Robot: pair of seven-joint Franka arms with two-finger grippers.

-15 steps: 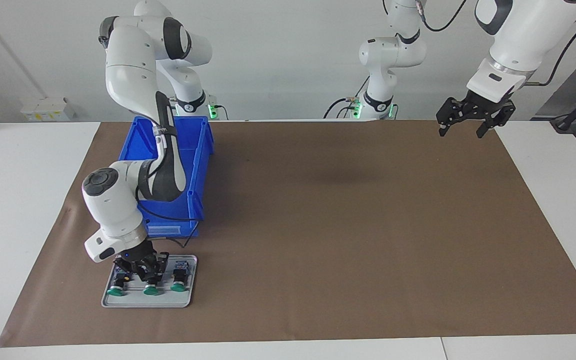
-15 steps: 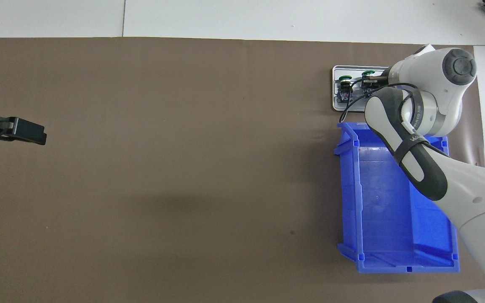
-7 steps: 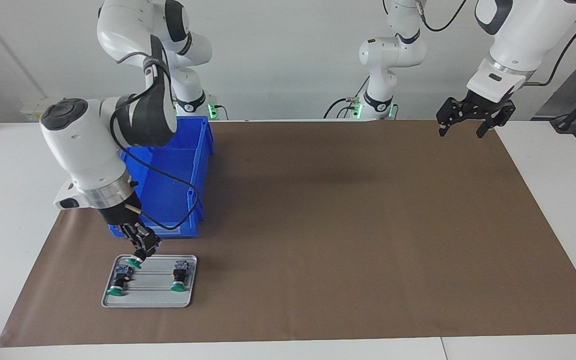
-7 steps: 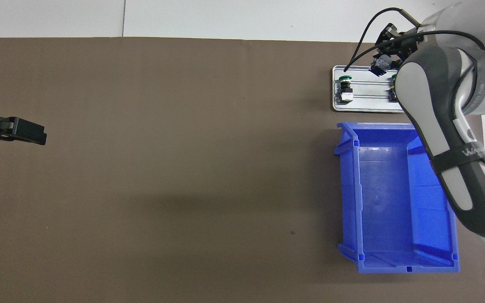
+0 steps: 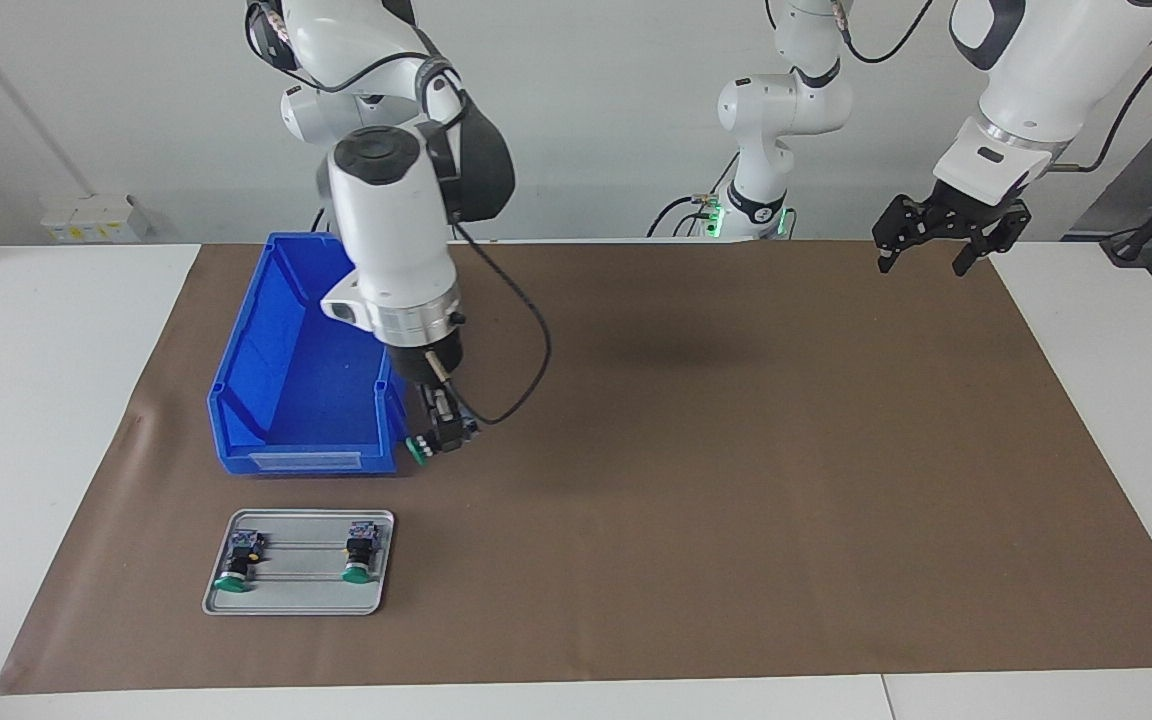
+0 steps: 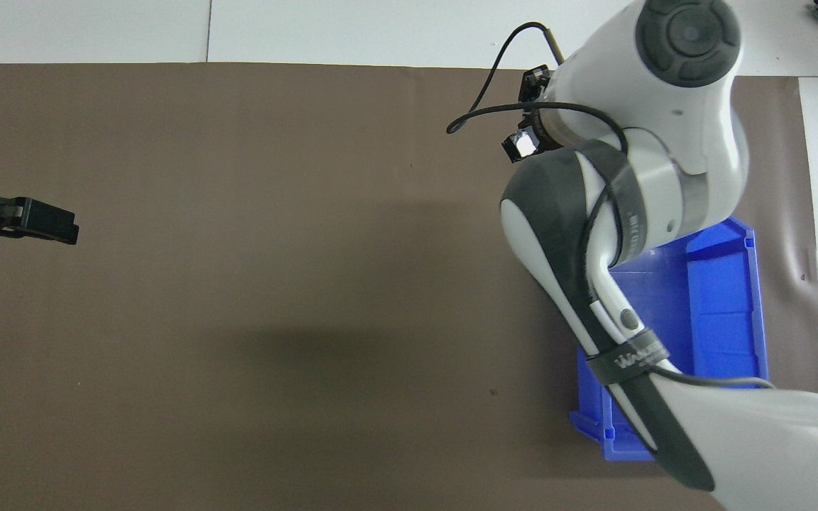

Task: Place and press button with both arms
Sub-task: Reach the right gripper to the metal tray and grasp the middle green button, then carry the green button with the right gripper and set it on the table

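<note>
Carrying 1 button (image 5: 419, 449) off the tray (image 5: 298, 601), the right gripper (image 5: 441, 437) fingers clench it over the worktop (image 5: 736, 480) for placing, while the left gripper (image 5: 936, 250) waits released.

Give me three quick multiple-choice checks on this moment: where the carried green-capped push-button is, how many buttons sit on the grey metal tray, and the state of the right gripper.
1. The carried green-capped push-button is over:
A. the grey metal tray
B. the brown mat beside the blue plastic bin
C. the inside of the bin

2. Buttons lying on the grey metal tray:
A. one
B. two
C. three

3. The right gripper is:
A. shut on the button
B. open and empty
C. resting on the tray

Key: 1 B, the button hangs over the brown mat just past the corner of the blue plastic bin. 2 B, two green caps show on the tray. 3 A, its fingertips clamp the button's body. The left gripper waits open over the mat's edge at its own end.
</note>
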